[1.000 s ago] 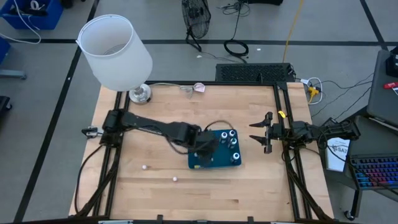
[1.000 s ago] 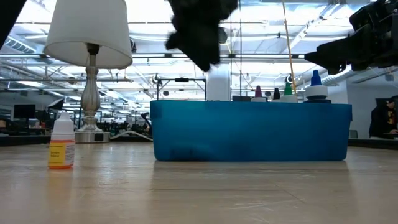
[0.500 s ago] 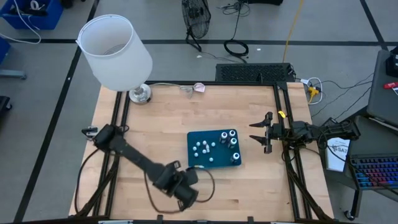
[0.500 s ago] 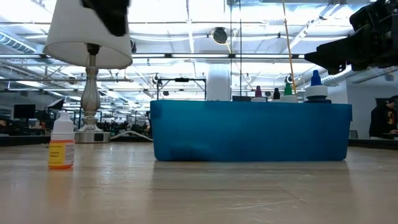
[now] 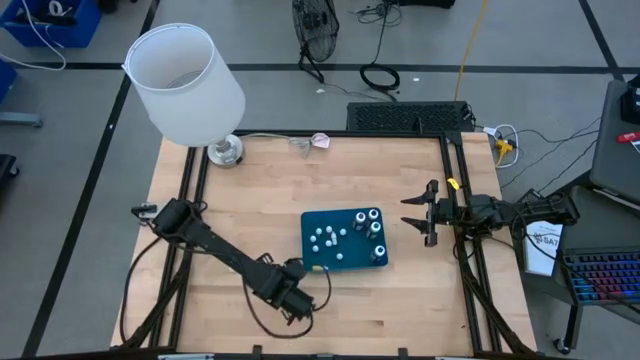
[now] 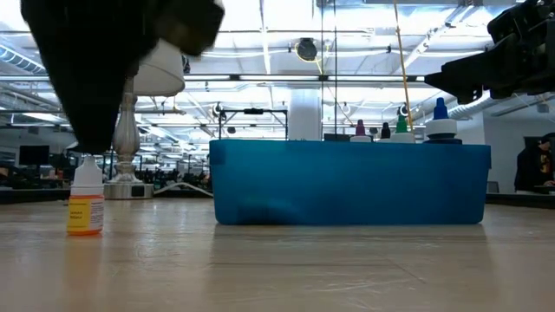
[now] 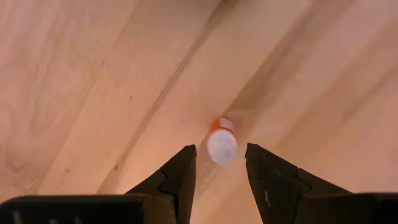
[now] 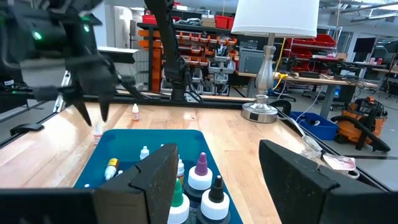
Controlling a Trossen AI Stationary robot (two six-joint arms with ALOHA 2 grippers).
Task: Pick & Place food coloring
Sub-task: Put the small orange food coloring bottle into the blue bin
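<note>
The high view looks straight down on the whole worktop [image 5: 270, 180], from far enough to take in floor on every side but the near one; the low view sits at worktop height, facing level across it, close to the blue tray [image 6: 347, 182] filling mid-frame; the left wrist view points straight down, very near the wood, at one small bottle [image 7: 221, 142]; the right wrist view faces across the worktop, sharing the tray and the lamp [image 8: 273, 37] with the high and low views.

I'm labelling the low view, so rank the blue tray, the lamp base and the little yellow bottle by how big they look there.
1. Blue tray, by far the largest.
2 and 3. Yellow bottle and lamp base: unsure. The left arm hides part of the lamp, and the bottle stands nearer the camera.
</note>
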